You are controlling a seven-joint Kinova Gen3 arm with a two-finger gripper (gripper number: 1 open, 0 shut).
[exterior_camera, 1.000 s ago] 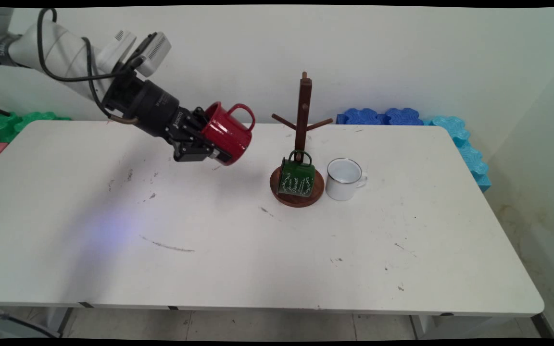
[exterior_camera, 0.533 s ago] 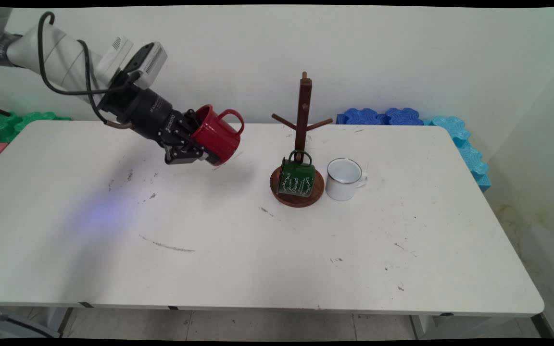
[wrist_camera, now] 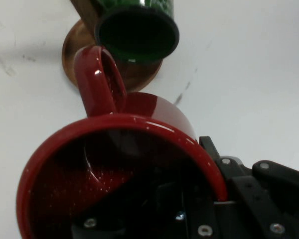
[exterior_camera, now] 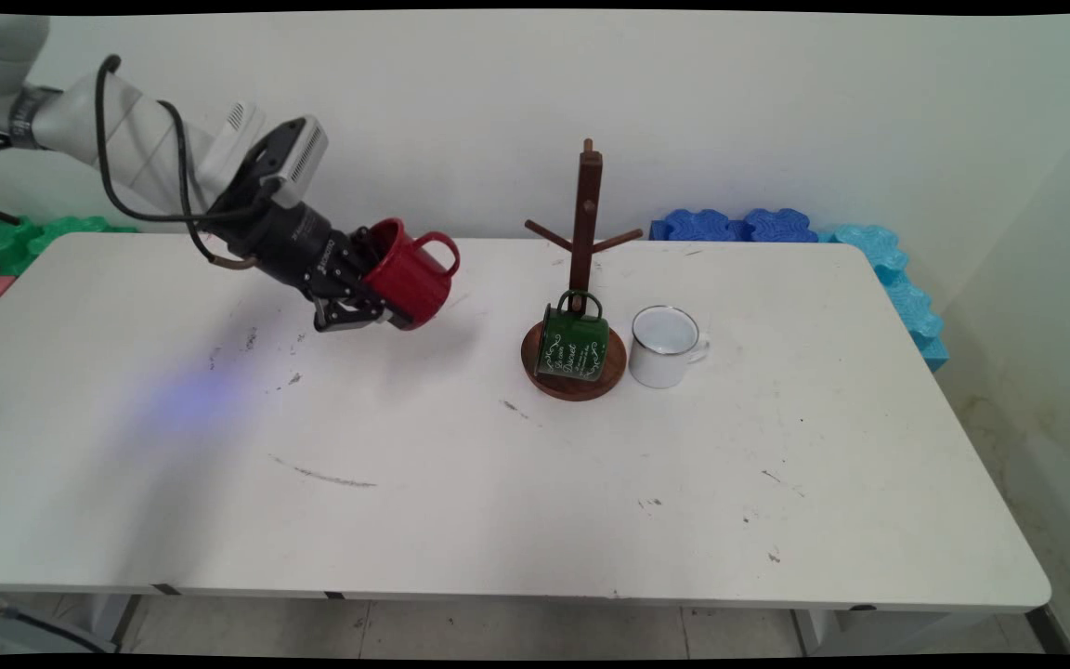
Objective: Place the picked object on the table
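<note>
Red mug [exterior_camera: 410, 273] is held tilted above the table [exterior_camera: 461, 483], left of the wooden mug tree [exterior_camera: 583, 243], its rim clamped between the jaws of the gripper [exterior_camera: 370, 295]; a green mug [exterior_camera: 572, 346] hangs on the tree, a white mug [exterior_camera: 665, 346] just beside its base
</note>
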